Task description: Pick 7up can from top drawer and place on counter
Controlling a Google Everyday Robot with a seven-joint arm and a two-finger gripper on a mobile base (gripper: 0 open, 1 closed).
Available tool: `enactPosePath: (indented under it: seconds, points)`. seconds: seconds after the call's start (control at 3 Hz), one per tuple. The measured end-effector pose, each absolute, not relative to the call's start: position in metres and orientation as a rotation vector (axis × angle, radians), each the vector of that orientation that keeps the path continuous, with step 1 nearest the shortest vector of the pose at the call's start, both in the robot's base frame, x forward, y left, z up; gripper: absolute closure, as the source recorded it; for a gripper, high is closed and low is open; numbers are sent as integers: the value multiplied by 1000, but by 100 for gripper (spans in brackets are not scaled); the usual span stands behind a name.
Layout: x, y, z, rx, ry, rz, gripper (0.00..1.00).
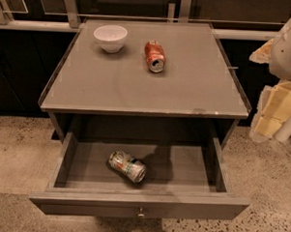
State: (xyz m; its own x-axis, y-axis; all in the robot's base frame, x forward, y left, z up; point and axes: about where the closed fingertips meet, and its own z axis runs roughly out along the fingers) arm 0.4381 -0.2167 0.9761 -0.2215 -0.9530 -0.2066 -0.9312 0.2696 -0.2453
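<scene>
The 7up can [127, 166] lies on its side on the floor of the open top drawer [182, 170], left of centre, with its silver end turned to the front right. The drawer is pulled out, and its front panel carries a small knob [140, 214]. The counter [185, 86] is the grey top above it. My gripper [272, 116] hangs at the far right edge of the view, beside the cabinet and about level with the counter's front edge. It is well away from the can and holds nothing I can see.
A white bowl [110, 37] stands at the back left of the counter. A red-orange can [155, 56] lies on its side near the back centre. Speckled floor surrounds the cabinet, and dark glass panels stand behind it.
</scene>
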Motion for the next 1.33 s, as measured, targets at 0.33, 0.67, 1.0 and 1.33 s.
enactPosePath:
  seconds: [0.33, 0.67, 1.0, 1.33]
  points:
    - [438, -216, 979, -1721, 2222, -112, 0]
    - [428, -213, 965, -1684, 2207, -109, 0]
    - [403, -209, 909, -1606, 2192, 28, 0]
    - [375, -189, 853, -1492, 2182, 213, 0]
